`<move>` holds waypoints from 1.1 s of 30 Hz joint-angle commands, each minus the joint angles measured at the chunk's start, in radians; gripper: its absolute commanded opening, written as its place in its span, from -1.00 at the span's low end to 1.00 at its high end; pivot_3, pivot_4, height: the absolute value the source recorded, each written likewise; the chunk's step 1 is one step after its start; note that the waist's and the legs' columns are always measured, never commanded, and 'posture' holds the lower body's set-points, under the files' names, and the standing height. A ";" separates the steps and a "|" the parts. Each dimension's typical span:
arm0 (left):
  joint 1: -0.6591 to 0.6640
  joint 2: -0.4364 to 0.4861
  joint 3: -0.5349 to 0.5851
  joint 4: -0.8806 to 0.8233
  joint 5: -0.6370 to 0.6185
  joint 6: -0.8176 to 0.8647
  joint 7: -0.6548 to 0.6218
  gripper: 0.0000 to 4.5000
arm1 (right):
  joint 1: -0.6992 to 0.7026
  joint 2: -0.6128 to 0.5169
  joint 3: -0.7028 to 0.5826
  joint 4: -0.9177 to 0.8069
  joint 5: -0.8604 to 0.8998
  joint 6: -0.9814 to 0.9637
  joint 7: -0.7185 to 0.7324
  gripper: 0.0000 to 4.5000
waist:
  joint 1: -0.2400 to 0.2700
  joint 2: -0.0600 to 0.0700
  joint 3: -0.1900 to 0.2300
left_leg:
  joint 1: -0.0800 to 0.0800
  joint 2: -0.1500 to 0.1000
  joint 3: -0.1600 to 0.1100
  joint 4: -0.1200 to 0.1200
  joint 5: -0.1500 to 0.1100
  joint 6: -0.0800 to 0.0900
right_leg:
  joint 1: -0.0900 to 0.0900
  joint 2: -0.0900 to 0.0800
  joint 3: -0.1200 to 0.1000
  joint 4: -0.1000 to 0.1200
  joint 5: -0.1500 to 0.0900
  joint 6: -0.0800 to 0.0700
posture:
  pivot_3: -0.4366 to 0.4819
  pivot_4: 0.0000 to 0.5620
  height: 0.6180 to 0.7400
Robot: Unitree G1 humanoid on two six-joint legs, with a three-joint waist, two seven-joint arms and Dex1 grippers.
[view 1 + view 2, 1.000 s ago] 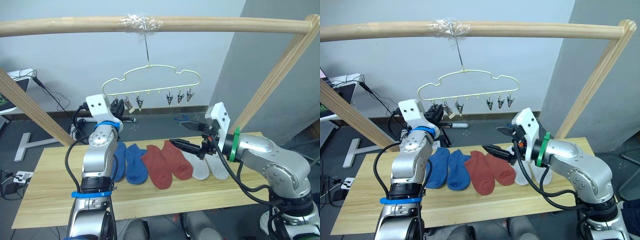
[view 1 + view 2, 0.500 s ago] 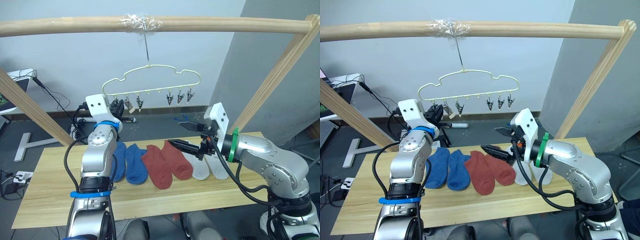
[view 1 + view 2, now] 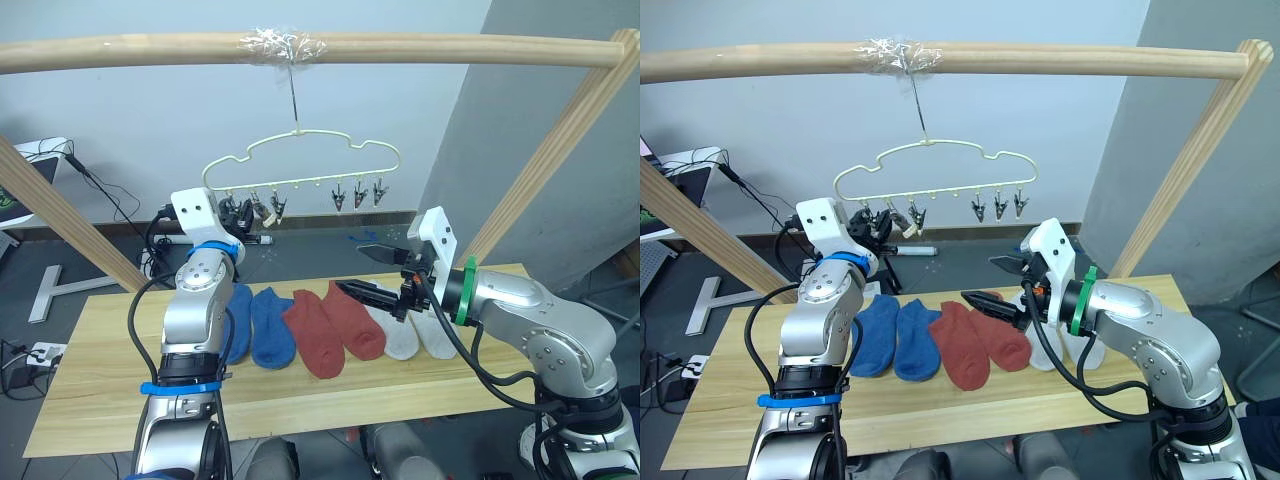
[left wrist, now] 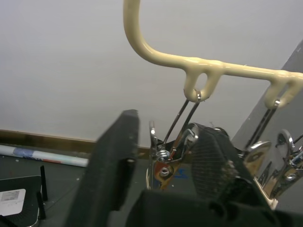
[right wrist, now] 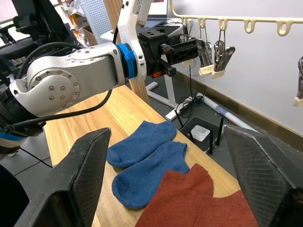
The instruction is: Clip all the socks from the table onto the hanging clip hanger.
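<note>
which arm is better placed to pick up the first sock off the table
Likely the right. The right gripper hovers open well above the rust-red socks, while the left gripper is up at the clip hanger, around its end clip.

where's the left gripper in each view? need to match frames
Left eye: left gripper raised at the clip hanger's leftmost clips.
Right eye: same spot.
Left wrist: fingers straddle one clip.
Right wrist: it shows across the table.
Shared landmark: the cream hanger wire.
</note>
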 commanded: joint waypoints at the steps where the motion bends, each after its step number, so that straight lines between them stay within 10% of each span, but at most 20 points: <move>1: -0.018 0.010 0.001 -0.053 0.010 -0.003 0.001 -0.07 | -0.004 0.001 -0.005 -0.044 0.019 -0.009 -0.001 0.77 | 0.000 0.000 0.000 | 0.000 0.000 0.000 0.000 0.000 0.000 | 0.000 0.000 0.000 0.000 0.000 0.000 | -0.66 -0.42 1.00; 16: -0.037 0.008 0.013 -0.063 0.007 0.009 0.011 -0.07 | -0.003 0.005 -0.001 -0.044 0.018 -0.011 -0.003 0.77 | 0.000 0.000 0.000 | 0.000 0.000 0.000 0.000 0.000 0.000 | 0.000 0.000 0.000 0.000 0.000 0.000 | -0.66 -0.43 1.00; 25: -0.030 0.008 0.013 -0.063 0.010 0.015 0.014 -0.97 | -0.002 0.004 0.000 -0.047 0.018 -0.010 -0.004 0.77 | 0.000 0.000 0.000 | 0.000 0.000 0.000 0.000 0.000 0.000 | 0.000 0.000 0.000 0.000 0.000 0.000 | -0.66 -0.43 1.00; 33: -0.020 0.004 0.068 -0.118 -0.108 0.091 -0.043 -1.00 | -0.029 -0.001 0.008 0.000 -0.014 0.015 -0.030 0.77 | 0.000 0.000 0.000 | 0.000 0.000 0.000 0.000 0.000 0.000 | 0.000 0.000 0.000 0.000 0.000 0.000 | -0.66 -0.44 1.00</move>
